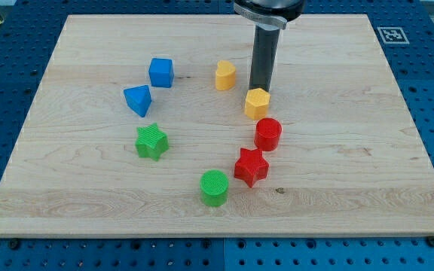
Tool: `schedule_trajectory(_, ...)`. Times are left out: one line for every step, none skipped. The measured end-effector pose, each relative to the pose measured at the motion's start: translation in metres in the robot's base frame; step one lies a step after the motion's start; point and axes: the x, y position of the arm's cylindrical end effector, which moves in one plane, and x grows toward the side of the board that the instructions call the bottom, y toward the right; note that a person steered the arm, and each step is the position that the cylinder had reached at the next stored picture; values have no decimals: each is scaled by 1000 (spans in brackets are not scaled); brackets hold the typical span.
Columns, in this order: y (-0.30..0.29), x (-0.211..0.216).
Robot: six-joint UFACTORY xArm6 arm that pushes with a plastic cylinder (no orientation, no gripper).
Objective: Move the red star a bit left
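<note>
The red star lies on the wooden board, right of centre towards the view's bottom. A red cylinder sits just above and right of it, close by. A green cylinder sits just below and left of it. My tip is at the top edge of the yellow hexagon block, well above the red star. The rod rises from there to the view's top.
A yellow block lies left of my rod. A blue cube and a blue wedge-like block lie at the upper left. A green star lies left of centre.
</note>
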Motion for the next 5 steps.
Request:
schedule_trajectory(0,-1)
schedule_trajectory(32,-6)
schedule_trajectory(73,3)
schedule_trajectory(91,53)
schedule_trajectory(93,101)
